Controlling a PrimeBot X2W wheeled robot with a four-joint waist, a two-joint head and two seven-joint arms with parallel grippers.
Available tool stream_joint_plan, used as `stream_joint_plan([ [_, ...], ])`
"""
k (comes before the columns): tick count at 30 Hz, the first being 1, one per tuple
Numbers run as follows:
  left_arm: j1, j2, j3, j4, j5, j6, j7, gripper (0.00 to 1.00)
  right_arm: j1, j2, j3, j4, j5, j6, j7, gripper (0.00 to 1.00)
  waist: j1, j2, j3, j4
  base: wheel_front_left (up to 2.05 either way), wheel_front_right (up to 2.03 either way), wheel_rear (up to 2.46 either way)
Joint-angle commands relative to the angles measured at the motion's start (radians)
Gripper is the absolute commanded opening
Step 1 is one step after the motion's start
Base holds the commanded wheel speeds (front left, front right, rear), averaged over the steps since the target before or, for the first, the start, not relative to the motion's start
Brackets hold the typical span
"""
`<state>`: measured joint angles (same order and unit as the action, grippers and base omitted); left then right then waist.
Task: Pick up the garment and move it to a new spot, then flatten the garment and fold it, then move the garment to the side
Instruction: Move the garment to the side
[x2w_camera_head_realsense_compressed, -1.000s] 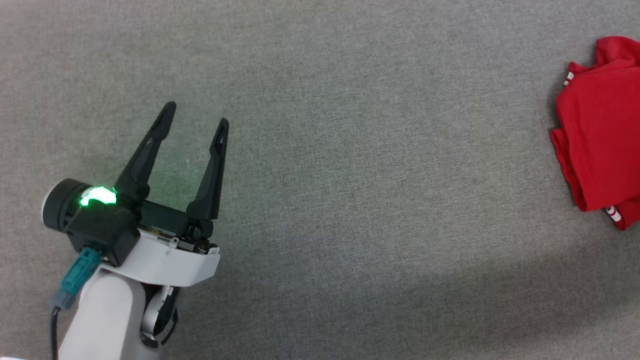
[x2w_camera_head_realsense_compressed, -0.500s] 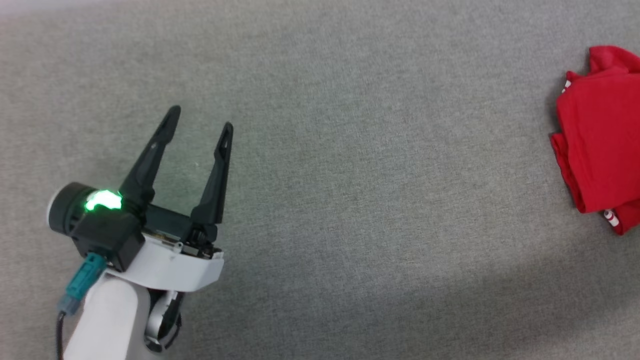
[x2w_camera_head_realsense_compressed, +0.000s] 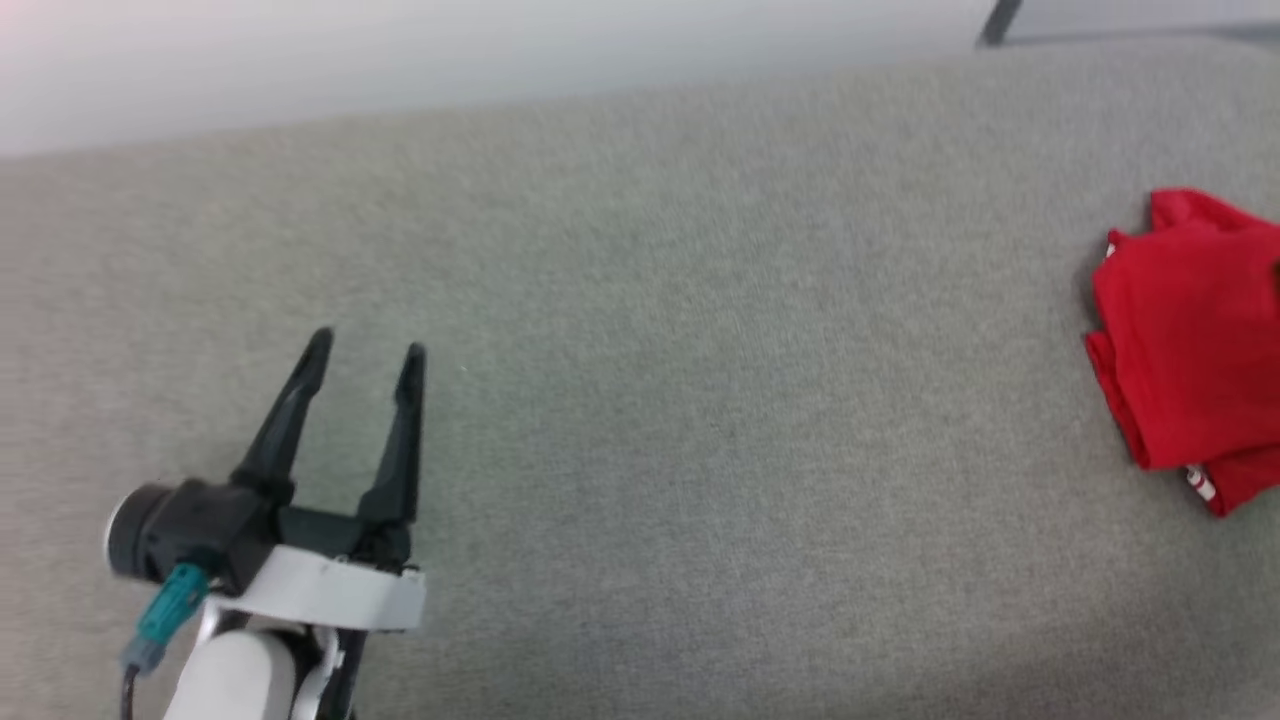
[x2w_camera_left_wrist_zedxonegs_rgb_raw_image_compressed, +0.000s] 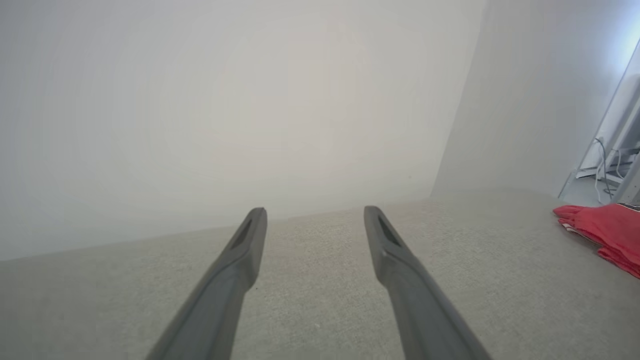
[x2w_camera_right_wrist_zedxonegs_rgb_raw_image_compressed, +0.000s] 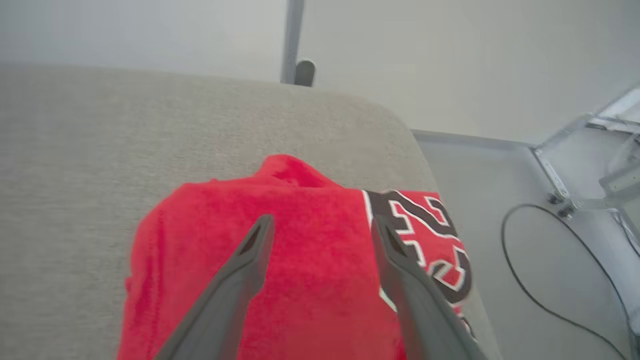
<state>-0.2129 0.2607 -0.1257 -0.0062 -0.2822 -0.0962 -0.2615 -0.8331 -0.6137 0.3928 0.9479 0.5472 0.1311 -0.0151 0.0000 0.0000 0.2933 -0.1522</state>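
View has tilted up; folded garment (x2w_camera_head_realsense_compressed: 1190, 340) lies unmoved.

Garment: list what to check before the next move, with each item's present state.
1. Garment folded: ok, a compact red bundle with lettering showing at its right edge.
2. Garment at the side: ok, near the right end of the grey surface.
3. Garment fully supported: cannot tell; its lettered edge reaches the surface's rim.
4. Right tool empty: ok, jaws apart above the garment, gripping nothing.
5. Left tool empty: ok, jaws apart over bare surface, far from the garment.
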Motion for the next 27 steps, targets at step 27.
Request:
stream_joint_plan([
  [27, 0.25, -0.045, 0.112, 0.126, 0.038, -0.019, -0.003, 1.0, 0.476, 0.145, -0.088, -0.393, 0.074, -0.001, -0.234, 1.0, 0.0, 0.0, -0.323, 0.151, 0.0, 0.0, 0.0],
])
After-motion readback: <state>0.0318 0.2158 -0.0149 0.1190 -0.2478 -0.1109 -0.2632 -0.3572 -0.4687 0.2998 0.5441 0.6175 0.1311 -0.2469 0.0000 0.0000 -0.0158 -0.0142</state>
